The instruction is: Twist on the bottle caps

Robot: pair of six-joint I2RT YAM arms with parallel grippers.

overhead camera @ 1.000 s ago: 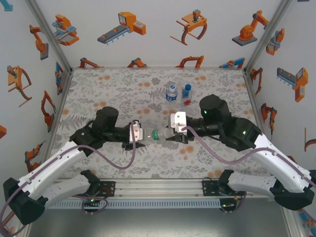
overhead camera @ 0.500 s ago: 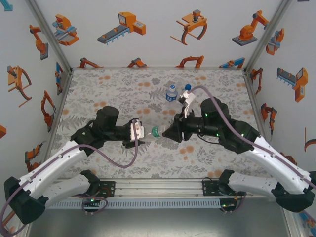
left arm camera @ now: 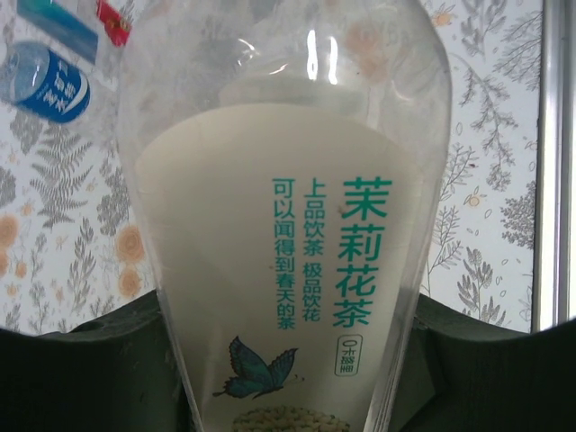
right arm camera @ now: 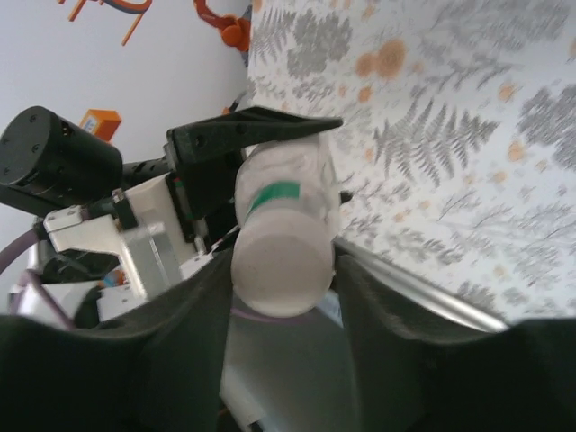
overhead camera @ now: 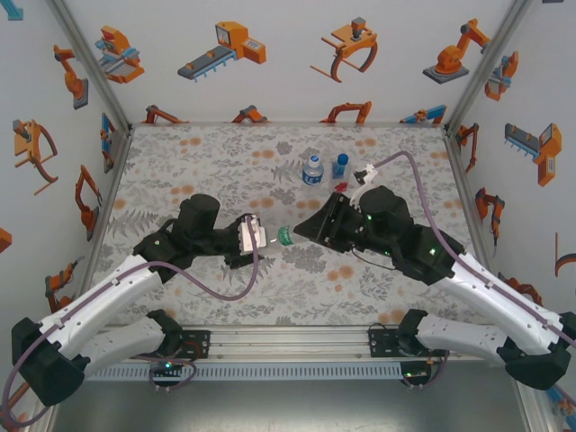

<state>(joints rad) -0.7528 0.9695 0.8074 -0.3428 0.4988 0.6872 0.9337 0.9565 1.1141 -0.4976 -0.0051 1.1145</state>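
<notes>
The left hand (overhead camera: 261,241) is closed on the body of the tall bottle (overhead camera: 283,238) and holds it lying sideways, lifted above the middle of the tabletop (overhead camera: 198,162), with the neck pointing to the right arm. The right hand (overhead camera: 304,231) is at that neck. In its wrist view the two dark fingers (right arm camera: 193,342) stand on both sides of the white cap (right arm camera: 274,265), and they are opening, so I judge this hand is letting go of the cap. What has changed in the last second is the right wrist. One second ago its white camera block was lying near the bottle, half a second ago it had swung up toward the back, and now it is turned further round and more to the right. The bottle and the left hand have only shifted a little, slightly toward the back. I read this as a turn of the cap on the thread while the left hand keeps the bottle from rotating, so the screwing of this cap is in progress. Whether the cap is already tight cannot be told from here. The water bottle (overhead camera: 312,169) and the blue bottle (overhead camera: 341,166) stand upright just beside each other at the far side, and both appear to carry caps already.
</notes>
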